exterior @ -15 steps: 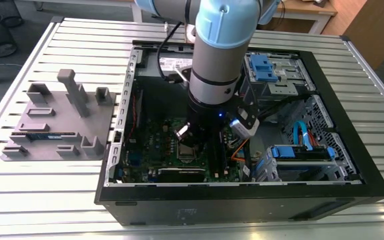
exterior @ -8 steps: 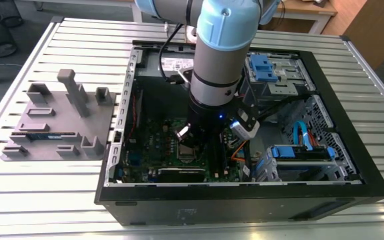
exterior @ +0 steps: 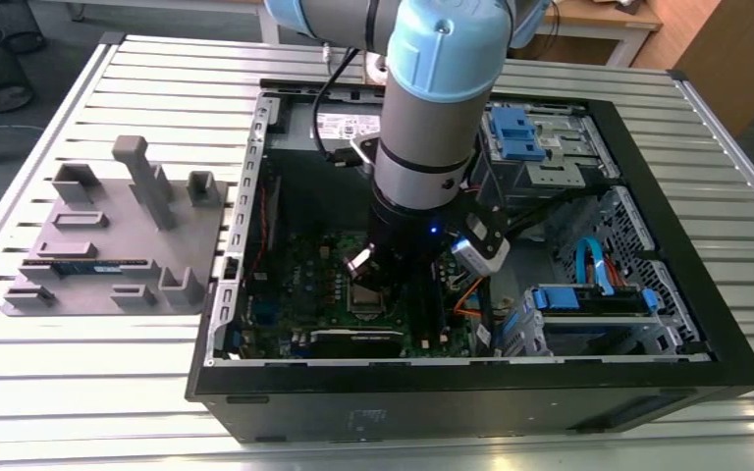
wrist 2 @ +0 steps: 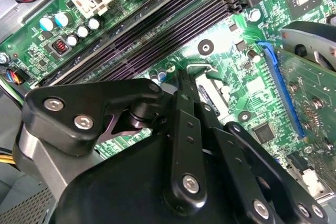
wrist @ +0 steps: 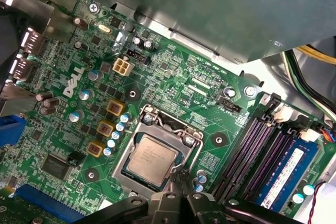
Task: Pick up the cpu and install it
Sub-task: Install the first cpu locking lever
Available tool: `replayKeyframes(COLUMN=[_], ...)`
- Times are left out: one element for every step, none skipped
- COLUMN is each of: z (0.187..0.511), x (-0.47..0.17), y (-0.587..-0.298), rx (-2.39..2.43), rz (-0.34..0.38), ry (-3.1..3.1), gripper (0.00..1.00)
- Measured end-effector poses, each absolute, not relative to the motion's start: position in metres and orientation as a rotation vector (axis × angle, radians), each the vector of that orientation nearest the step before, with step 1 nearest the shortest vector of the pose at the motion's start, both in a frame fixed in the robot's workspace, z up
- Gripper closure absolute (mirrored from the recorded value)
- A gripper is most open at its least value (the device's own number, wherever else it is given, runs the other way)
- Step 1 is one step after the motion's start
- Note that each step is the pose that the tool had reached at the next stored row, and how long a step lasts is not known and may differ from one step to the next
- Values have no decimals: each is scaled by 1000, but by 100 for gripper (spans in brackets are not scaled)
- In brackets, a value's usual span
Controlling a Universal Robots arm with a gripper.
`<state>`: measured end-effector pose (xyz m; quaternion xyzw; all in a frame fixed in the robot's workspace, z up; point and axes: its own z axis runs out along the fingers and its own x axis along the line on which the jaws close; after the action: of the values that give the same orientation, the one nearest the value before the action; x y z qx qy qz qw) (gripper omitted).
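While our arm reaches down into the open computer case (exterior: 691, 343) in the exterior view, our gripper (wrist: 178, 182) hangs just above the cpu (wrist: 152, 160), which lies flat inside the socket frame (wrist: 157, 150) on the motherboard (wrist: 173, 72), lower centre of the first wrist view. The pincer is clenched, with nothing in it. Memory slots (wrist: 252, 156) run to the lower right there.

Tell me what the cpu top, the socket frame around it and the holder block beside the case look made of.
The cpu: top looks like brushed silvery-grey metal with a dull sheen. The socket frame: bright, probably plated steel, shiny edges, screw heads at the corners. The holder block: matte grey, likely plastic or printed, with no glints; it can't be told for certain.
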<state>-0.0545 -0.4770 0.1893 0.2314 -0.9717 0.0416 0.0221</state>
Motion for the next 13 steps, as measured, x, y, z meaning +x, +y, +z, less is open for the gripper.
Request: replayKeyframes(z=[189,189,188,188,188,188,187,187,187,187,187,187,187], x=[-54,-54,-54,-53,-53,-53,-53,-53,-53,-53,-53,-53,-53], y=[-477,-477,-477,-477,-477,-477,-477,-477,-477,-477,-477,-477,-478], rx=[717,717,717,717,717,717,717,717,717,717,717,717,717], rz=[129,129,129,129,129,129,129,129,129,129,129,128,128], ry=[-3011,-3011,-3011,-3011,-3011,-3011,-3011,-3011,-3011,-3011,-3011,-3011,-3011], gripper=[89,89,89,89,89,89,89,89,89,89,89,89,89])
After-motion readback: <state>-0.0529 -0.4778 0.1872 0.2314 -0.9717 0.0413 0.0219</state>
